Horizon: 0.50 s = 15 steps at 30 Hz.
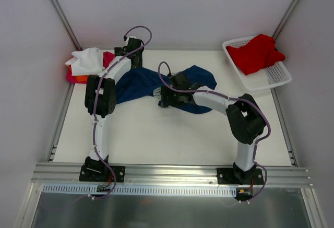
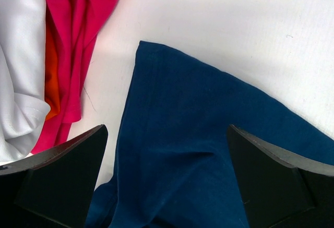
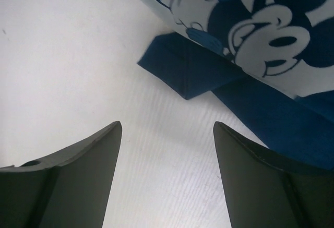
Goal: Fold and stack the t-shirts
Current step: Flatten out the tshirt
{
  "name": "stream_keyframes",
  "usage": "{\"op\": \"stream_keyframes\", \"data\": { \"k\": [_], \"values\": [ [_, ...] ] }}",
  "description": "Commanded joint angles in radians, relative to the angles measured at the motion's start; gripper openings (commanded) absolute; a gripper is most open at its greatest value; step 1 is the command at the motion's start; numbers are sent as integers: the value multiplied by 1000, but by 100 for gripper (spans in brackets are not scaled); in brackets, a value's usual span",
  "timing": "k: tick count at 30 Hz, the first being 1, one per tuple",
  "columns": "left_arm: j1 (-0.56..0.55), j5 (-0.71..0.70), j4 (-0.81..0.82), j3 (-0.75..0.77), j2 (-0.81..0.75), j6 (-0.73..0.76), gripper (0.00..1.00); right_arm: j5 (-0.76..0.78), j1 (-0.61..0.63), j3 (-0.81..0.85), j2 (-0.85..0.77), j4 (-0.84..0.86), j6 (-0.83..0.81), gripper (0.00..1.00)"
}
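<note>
Upper left: white t-shirt (image 1: pixel 86 58), orange t-shirt (image 1: pixel 79 79) and magenta t-shirt (image 1: pixel 108 58) in a loose heap. Left claw (image 2: pixel 166 134) is spread wide over the hem of the navy t-shirt (image 1: pixel 138 84), gripping nothing. Navy lies crumpled mid-frame, print up. Likely step: grab it to flatten for folding. Right claw (image 3: pixel 167 126) is spread and empty, just short of a folded corner. Next move: advance, pinch both edges, pull taut. Upper right: red t-shirt (image 1: pixel 255 53) in basket (image 1: pixel 271 76). Tabletop (image 1: pixel 156 139) is white, matte. Pale walls, aluminium rails.
</note>
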Motion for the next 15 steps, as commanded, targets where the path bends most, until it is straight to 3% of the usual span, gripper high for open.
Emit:
{"op": "stream_keyframes", "data": {
  "k": [1,15],
  "values": [
    [6,15,-5,-4,-44,-14,99,47,29,79,-65,-47,-32,75],
    [8,1,-5,-2,-45,-5,99,47,104,73,44,9,23,74]
  ]
}}
